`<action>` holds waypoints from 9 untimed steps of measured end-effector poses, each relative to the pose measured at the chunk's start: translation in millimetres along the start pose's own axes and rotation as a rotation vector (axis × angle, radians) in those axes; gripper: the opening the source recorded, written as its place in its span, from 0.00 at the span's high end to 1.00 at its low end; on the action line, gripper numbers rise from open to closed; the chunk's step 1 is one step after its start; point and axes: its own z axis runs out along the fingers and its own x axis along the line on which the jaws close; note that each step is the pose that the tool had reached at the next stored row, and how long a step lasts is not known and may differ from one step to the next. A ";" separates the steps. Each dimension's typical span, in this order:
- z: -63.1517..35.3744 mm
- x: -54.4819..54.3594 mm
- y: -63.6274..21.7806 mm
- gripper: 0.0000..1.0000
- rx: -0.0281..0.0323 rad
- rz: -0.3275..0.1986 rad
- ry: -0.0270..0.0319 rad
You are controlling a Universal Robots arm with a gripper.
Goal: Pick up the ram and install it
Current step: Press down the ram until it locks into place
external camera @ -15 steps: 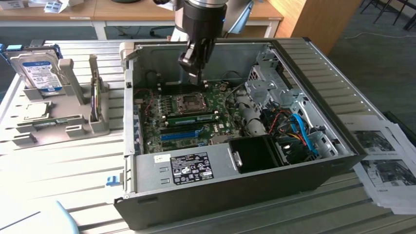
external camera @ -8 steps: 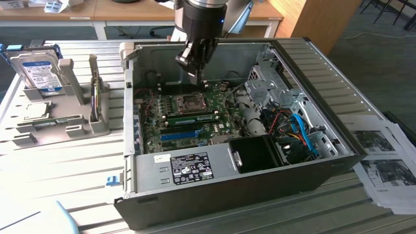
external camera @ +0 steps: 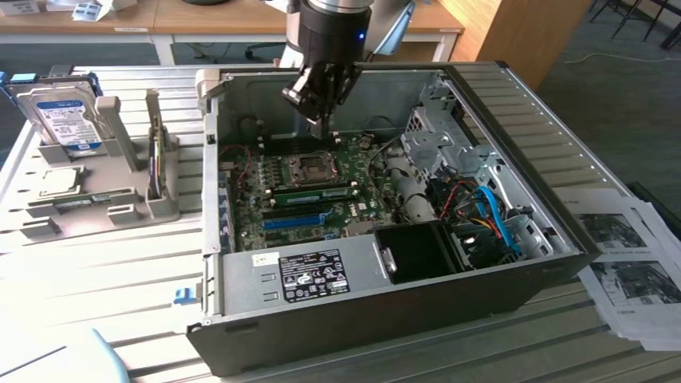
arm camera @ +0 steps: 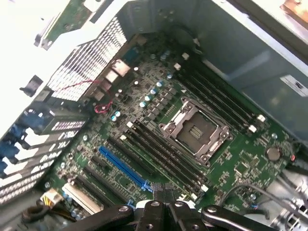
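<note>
- Sitting in a motherboard slot beside the CPU socket, the ram lies well clear of the case walls.
- Gripper hangs above it, fingers pressed together, gripping nothing, with open room around.

Your black, cylinder-shaped robot arm reaches down from above, nearly vertical. At its end, your dark metal pincer points downward, and its two fingers are pressed together with nothing between them.
</note>
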 end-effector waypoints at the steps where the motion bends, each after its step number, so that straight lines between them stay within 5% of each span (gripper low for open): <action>1: 0.0 0.0 0.0 0.91 -0.0007 0.015 -0.0003; 9: 0.3 0.0 0.0 0.91 -0.0059 0.141 -0.0030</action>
